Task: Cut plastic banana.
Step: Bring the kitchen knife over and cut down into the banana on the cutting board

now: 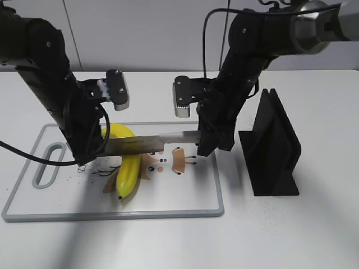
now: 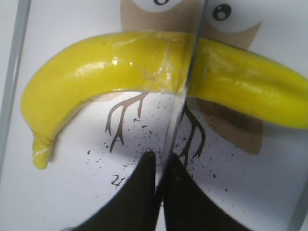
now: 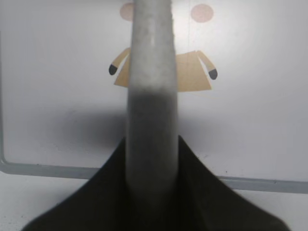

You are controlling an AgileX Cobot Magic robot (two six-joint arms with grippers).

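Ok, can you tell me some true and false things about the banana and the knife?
1. The knife lies across the banana. True.
2. The banana sits on the bare table. False: it lies on the cutting board.
3. Both tools hold the knife. True: the left tool pinches the blade end and the right tool grips the handle.
4. The knife is parked in the black stand. False: the stand is beside the board, with no knife showing in it.

Black arms (image 1: 50, 95), silver joint, black cables
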